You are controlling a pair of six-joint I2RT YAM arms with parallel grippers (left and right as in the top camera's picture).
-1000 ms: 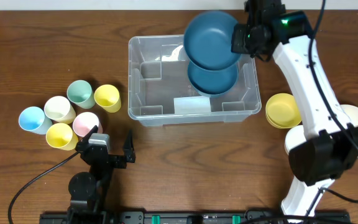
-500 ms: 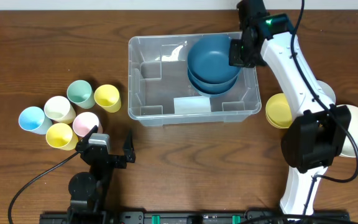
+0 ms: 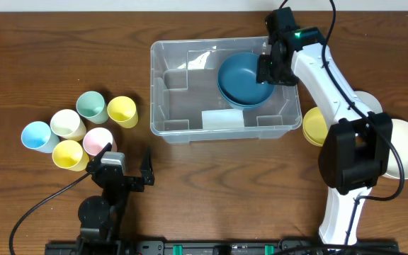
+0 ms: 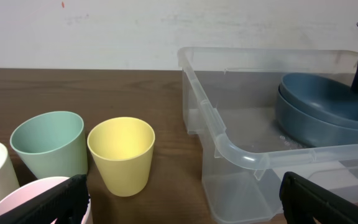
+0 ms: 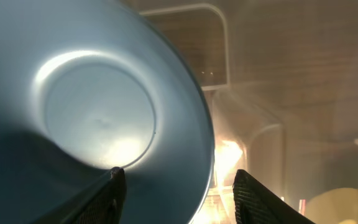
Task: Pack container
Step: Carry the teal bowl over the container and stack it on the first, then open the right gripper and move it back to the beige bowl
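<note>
The container [image 3: 183, 99] sits far centre on the table [image 3: 48, 42], with two blue bowls [image 3: 243, 78] nested in its right part. The right gripper [image 3: 271, 67] stands spread around the top one's rim; it should rise straight up, without dragging that rim. The left gripper [image 3: 127, 161] is spread wide.

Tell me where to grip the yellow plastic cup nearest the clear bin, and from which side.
Pinch the rim of the upright yellow plastic cup from above, one tool finger inside its open mouth, one outside, on the side facing the large clear plastic container. That side looks free; the pale green cup stands close on the other side.
</note>
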